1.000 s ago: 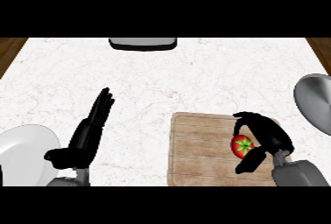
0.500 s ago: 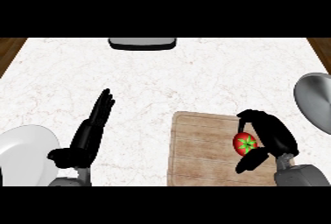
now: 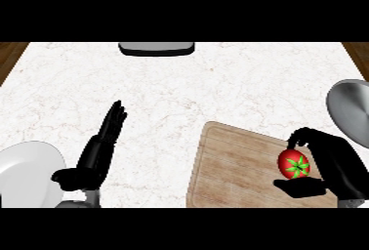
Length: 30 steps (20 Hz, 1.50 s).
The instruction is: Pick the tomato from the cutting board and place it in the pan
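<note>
Right hand (image 3: 336, 165) has fingers and thumb curled round the tomato (image 3: 293, 164), so I'd call that a hold. Tomato's over the right part of the cutting board (image 3: 234, 171), can't tell from here if it's off the wood yet. What matters next: the pan (image 3: 352, 111) sits up and to the right of that hand, near it, past the board's far right corner. Left hand (image 3: 99, 149) is straight-fingered and resting over by the white plate (image 3: 25, 173), well apart from all of it, so this looks like the right arm's job, a short carry away from me and outward
</note>
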Motion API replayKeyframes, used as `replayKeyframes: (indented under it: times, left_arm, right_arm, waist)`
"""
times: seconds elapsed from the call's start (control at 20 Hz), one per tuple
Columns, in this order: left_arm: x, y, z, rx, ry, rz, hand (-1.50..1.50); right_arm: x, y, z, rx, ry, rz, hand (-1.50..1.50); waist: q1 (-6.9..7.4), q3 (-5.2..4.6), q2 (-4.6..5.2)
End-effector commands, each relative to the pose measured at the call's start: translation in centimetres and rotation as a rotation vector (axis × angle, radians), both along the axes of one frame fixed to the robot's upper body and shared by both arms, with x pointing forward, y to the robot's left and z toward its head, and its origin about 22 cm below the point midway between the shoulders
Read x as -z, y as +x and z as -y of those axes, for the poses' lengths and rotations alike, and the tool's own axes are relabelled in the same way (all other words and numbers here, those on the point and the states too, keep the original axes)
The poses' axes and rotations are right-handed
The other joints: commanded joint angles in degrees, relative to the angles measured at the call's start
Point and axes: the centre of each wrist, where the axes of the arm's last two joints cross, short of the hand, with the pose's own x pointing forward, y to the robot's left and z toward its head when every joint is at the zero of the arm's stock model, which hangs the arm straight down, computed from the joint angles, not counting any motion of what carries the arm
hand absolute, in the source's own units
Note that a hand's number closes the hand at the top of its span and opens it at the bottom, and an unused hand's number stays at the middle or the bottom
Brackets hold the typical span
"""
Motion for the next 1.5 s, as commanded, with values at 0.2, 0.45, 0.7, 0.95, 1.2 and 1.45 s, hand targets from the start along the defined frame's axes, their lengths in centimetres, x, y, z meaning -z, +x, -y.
replayKeyframes:
  times: [0.2, 0.45, 0.7, 0.95, 1.2, 1.45]
  left_arm:
    - [-0.2, 1.4, -0.6, -0.007, 0.009, -0.008, 0.00]
    - [-1.2, 0.6, -0.3, -0.009, 0.010, 0.010, 0.00]
    - [0.3, 0.3, 1.1, 0.011, -0.007, 0.000, 0.00]
    - [-1.0, 0.3, 0.2, 0.023, -0.007, 0.006, 0.00]
    - [-1.9, 1.0, 1.4, 0.020, -0.016, 0.007, 0.00]
    - [-1.1, 0.7, -0.9, 0.036, -0.004, 0.008, 0.00]
  right_arm:
    - [-6.6, -2.2, 1.0, 0.122, 0.138, 0.333, 1.50]
    - [-6.1, -2.9, 2.4, 0.257, 0.247, 0.358, 1.50]
    - [-6.3, 0.0, 7.0, 0.351, 0.357, 0.375, 1.50]
    - [-2.4, 2.0, 11.0, 0.428, 0.308, 0.419, 1.50]
    - [-1.8, 4.7, 15.8, 0.459, 0.138, 0.534, 1.50]
    - [-1.7, 6.6, 20.8, 0.555, 0.211, 0.663, 1.50]
  waist:
    - [-0.58, 0.06, 0.08]
    - [0.16, 0.10, 0.13]
    - [0.44, 0.12, 0.26]
    - [0.83, 0.13, 0.28]
    - [1.71, 0.20, 0.54]
    - [1.95, 0.24, 0.61]
